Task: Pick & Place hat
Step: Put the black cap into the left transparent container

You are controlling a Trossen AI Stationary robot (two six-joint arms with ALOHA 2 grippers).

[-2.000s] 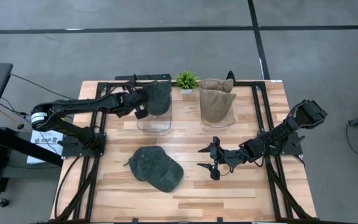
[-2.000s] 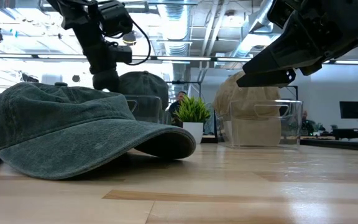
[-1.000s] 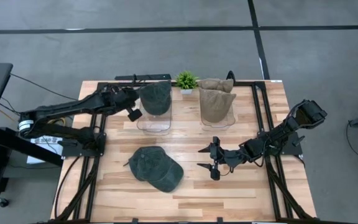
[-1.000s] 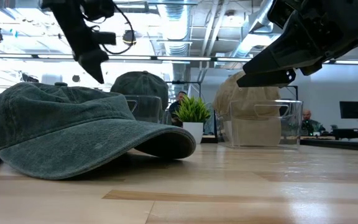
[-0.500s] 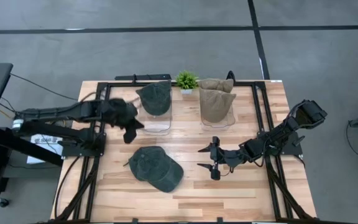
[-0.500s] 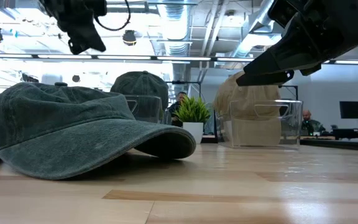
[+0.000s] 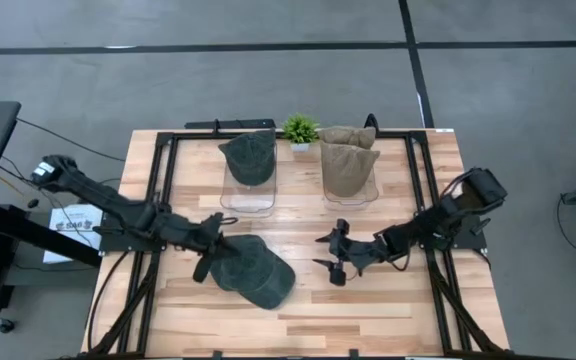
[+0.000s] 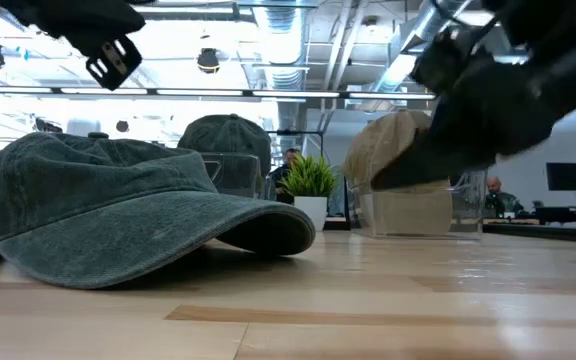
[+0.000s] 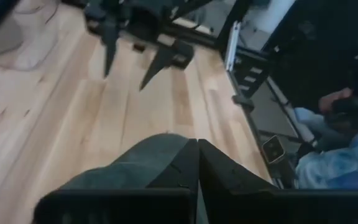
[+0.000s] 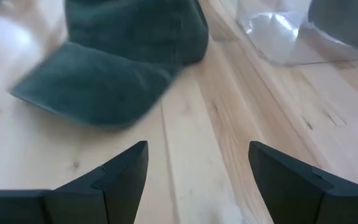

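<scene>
green cap [image 10: 120, 59] on wood table [image 10: 216, 155] | right fingers [image 10: 120, 174] spread apart

no readable text, paper sheet [image 7: 73, 219] beside table, print too small

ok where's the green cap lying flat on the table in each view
High view: the green cap lies near the table's front middle, by the left gripper.
Low view: the cap fills the left foreground.
Left wrist view: the cap sits low in the centre, just beyond the fingers.
Right wrist view: the cap sits across the upper left.
Shared landmark: the clear bin, also in the low view and right wrist view.
</scene>
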